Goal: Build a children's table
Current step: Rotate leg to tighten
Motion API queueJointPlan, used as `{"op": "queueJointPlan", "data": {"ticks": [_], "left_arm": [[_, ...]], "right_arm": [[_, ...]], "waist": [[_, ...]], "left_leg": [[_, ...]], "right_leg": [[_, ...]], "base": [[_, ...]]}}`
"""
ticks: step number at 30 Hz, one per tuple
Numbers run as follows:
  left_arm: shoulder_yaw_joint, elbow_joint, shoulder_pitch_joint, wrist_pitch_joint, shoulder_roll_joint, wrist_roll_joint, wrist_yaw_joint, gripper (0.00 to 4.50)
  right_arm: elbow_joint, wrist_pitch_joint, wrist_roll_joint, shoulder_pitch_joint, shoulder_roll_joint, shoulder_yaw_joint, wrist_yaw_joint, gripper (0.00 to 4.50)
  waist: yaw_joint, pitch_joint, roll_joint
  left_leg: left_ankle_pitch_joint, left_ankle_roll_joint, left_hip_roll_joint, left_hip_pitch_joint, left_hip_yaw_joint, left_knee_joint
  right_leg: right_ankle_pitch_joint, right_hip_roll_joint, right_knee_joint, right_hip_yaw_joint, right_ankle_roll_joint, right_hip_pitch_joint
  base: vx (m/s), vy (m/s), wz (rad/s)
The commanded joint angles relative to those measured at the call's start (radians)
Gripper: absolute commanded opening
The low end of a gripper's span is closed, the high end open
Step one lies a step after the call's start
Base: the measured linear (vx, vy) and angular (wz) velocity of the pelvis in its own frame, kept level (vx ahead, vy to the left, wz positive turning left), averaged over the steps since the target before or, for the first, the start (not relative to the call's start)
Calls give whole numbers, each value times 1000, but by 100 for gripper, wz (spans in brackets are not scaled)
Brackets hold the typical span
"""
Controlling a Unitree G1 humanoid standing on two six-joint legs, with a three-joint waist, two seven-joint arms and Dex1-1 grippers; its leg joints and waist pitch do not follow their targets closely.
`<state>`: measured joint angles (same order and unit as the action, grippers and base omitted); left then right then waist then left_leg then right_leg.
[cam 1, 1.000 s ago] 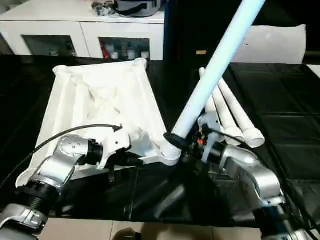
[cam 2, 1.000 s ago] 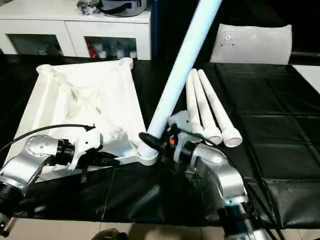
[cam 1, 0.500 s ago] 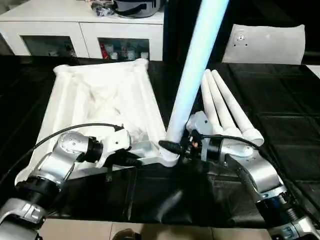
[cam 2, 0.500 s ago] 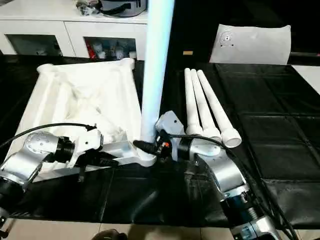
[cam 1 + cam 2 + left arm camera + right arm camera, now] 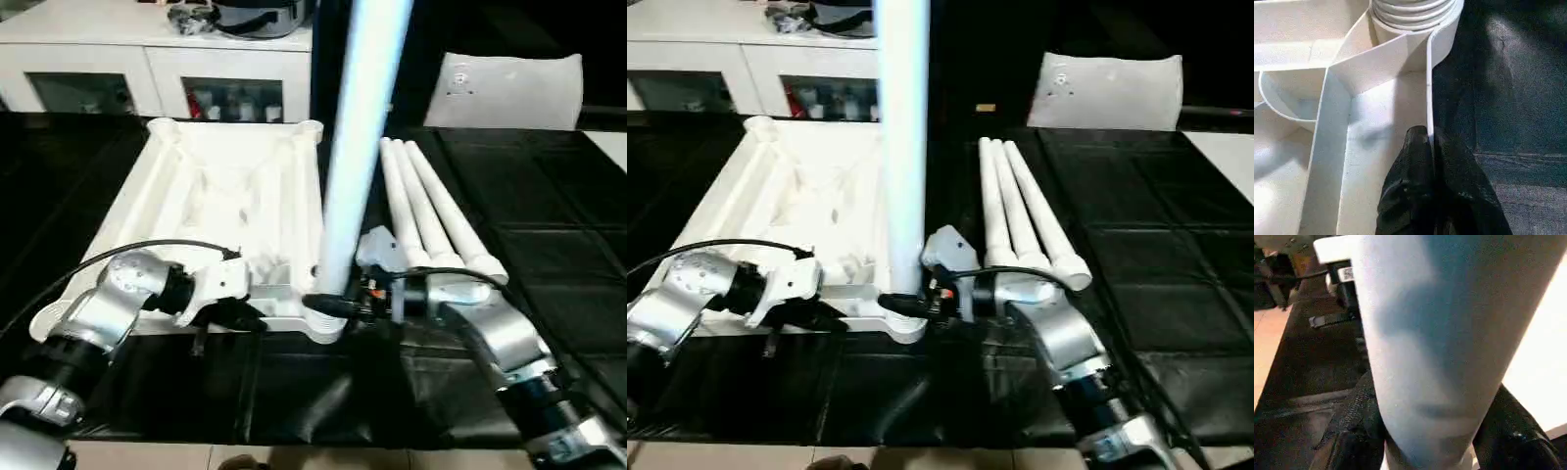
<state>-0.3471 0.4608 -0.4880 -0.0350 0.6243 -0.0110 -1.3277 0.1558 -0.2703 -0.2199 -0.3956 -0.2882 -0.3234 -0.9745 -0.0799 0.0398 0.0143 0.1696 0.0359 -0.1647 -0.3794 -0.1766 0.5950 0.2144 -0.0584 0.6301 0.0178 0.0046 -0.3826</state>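
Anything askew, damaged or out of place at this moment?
Nothing stands out. The table top lies underside up; one leg stands about upright in its near corner socket, held by the right gripper. The left gripper pinches the top's rim. Three legs lie together beside it.

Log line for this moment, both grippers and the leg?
left gripper: shut on tabletop rim | right gripper: shut on leg | leg: upright in corner socket
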Motion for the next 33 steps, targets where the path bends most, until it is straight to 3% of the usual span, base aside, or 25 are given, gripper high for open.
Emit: {"op": "queueJointPlan", "data": {"ticks": [1, 6, 7, 8, 9, 10, 11, 12, 13, 14, 15, 16, 18, 24, 25, 27, 29, 31, 33], "left_arm": [[35, -36, -3, 24, -5, -4, 76, 0], [116, -219, 115, 207, -7, -51, 180, 0], [123, -242, 129, 226, -10, -56, 192, 0], [146, -333, 179, 300, -26, -74, 235, 0], [147, -338, 182, 305, -27, -75, 238, 0], [153, -385, 206, 344, -37, -76, 262, 0], [156, -490, 251, 433, -70, -74, 308, 0], [156, -546, 273, 480, -92, -70, 335, 0], [154, -555, 275, 488, -95, -69, 339, 0], [144, -593, 281, 523, -110, -60, 355, 0], [144, -595, 281, 525, -111, -60, 355, 0], [130, -635, 281, 569, -132, -50, 381, 0], [110, -681, 271, 630, -157, -40, 417, 0], [86, -693, 249, 677, -162, -11, 464, 0], [87, -684, 244, 674, -161, -9, 467, 0], [90, -674, 236, 670, -153, -8, 466, 0], [96, -675, 228, 685, -151, -6, 471, 0], [99, -667, 223, 680, -147, -6, 471, 0], [98, -663, 219, 673, -142, -9, 471, 0]], "right_arm": [[57, -31, 43, 42, 15, -85, 0, 189], [89, -8, 71, 39, 74, -29, 152, 189], [95, -6, 73, 37, 81, -21, 169, 189], [120, -4, 78, 27, 110, 8, 231, 189], [122, -4, 78, 26, 112, 10, 235, 189], [138, -7, 83, 17, 127, 24, 268, 189], [187, -16, 86, -14, 165, 58, 347, 189], [218, -23, 85, -35, 187, 80, 393, 189], [224, -23, 86, -39, 190, 83, 401, 189], [252, -24, 90, -60, 204, 96, 433, 189], [253, -24, 90, -61, 205, 96, 434, 189], [290, -26, 90, -86, 223, 108, 469, 189], [337, -30, 92, -112, 244, 117, 500, 189], [377, -43, 93, -129, 272, 118, 493, 189], [381, -40, 93, -131, 273, 117, 491, 224], [391, -36, 91, -135, 273, 117, 493, 224], [412, -21, 92, -145, 277, 119, 496, 264], [419, -13, 93, -148, 278, 121, 496, 265], [428, -2, 98, -152, 281, 127, 493, 287]], "waist": [[6, -43, 10], [29, -31, 9], [33, -30, 0], [38, -29, 5], [48, -30, 5], [51, -34, 2], [55, -32, -1], [62, -32, 2], [66, -31, 2], [67, -33, 0], [69, -32, -1], [72, -31, -12], [71, -31, -10], [74, -34, -13], [73, -34, -16], [71, -34, -13], [71, -34, -12], [69, -37, -12], [63, -41, -9]], "left_leg": [[428, 74, -64, 31, 32, -90], [521, 89, -61, 36, 44, -95], [527, 87, -60, 34, 44, -96], [539, 88, -59, 33, 48, -98], [539, 94, -61, 26, 52, -101], [538, 91, -60, 27, 51, -100], [536, 89, -59, 29, 48, -99], [530, 92, -61, 26, 51, -99], [531, 89, -58, 25, 50, -100], [540, 87, -55, 35, 46, -93], [541, 86, -56, 33, 45, -93], [535, 80, -55, 30, 43, -94], [523, 75, -54, 31, 42, -91], [497, 70, -53, 25, 40, -93], [489, 67, -52, 24, 39, -92], [487, 67, -53, 27, 38, -92], [486, 69, -53, 28, 36, -91], [478, 70, -53, 30, 35, -90], [445, 66, -55, 28, 32, -89]], "right_leg": [[338, -85, -89, -42, -198, 8], [527, -88, -106, -41, -155, -2], [551, -87, -109, -39, -146, -3], [581, -87, -111, -37, -133, -3], [562, -87, -106, -36, -138, 0], [552, -84, -106, -36, -135, -1], [543, -83, -109, -38, -140, -6], [514, -84, -103, -36, -157, -3], [515, -80, -106, -35, -154, -4], [505, -76, -113, -38, -152, -12], [493, -75, -113, -39, -154, -12], [483, -73, -113, -38, -153, -10], [483, -75, -114, -41, -153, -11], [413, -69, -108, -39, -154, -7], [406, -70, -109, -40, -152, -6], [399, -69, -109, -41, -154, -8], [388, -68, -109, -41, -161, -9], [379, -68, -109, -41, -167, -10], [310, -66, -103, -43, -178, -6]], "base": [[0, 0, 0], [0, 0, 0], [0, 0, 0], [0, 0, 0], [-22, 25, -22], [0, 0, 0], [0, 0, 0], [0, 0, 0], [0, 0, 0], [0, 0, 0], [0, 0, 0], [0, 0, 0], [0, 0, 0], [0, 0, 0], [0, 0, 0], [0, 0, 0], [0, 0, 0], [0, 0, 0], [0, 0, 0]]}}
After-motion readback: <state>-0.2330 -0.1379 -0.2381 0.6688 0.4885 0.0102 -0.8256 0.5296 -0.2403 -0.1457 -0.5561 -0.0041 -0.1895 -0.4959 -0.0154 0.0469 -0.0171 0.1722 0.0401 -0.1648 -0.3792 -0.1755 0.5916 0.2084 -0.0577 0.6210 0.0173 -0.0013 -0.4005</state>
